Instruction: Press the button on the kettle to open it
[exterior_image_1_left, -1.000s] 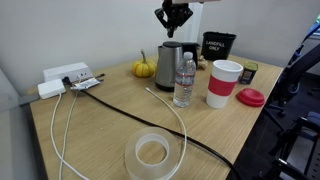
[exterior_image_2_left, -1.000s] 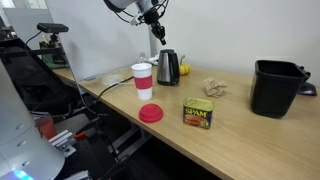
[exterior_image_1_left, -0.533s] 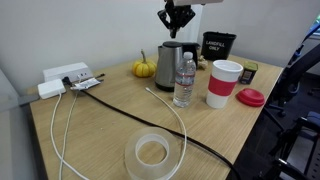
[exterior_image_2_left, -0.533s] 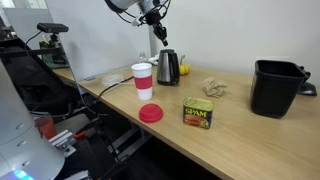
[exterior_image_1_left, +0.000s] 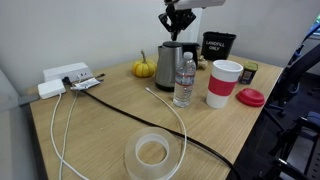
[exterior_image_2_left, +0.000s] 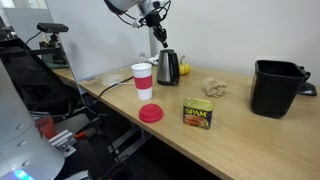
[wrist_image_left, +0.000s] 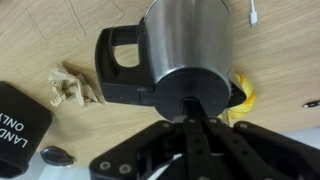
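**A:** Where's the kettle?

**B:** I've got the kettle (exterior_image_1_left: 172, 62) upright toward the back of the table (exterior_image_1_left: 100, 130), upper middle of the frame in an exterior view. A bottle (exterior_image_1_left: 184, 82) stands just in front of it and a small pumpkin (exterior_image_1_left: 144, 68) sits beside it on the left.

**A:** And the claw?

**B:** The claw (exterior_image_1_left: 177, 22) hangs directly above the kettle with open air between them. In the wrist view its fingers (wrist_image_left: 192, 125) run up from the bottom edge and meet in one thin line. I read them as together, holding nothing.

**A:** Which way does the handle point?

**B:** In the wrist view the handle (wrist_image_left: 118, 60) sticks out to frame left of the lid (wrist_image_left: 195, 88), and the claw tip is over the lid's middle. I can't make out the button. My guess is it sits where handle meets lid. If so, I need a small shift toward frame left, then straight down along the kettle's upright axis.

**A:** Any risk?

**B:** An off-centre push could tip it toward the bottle.
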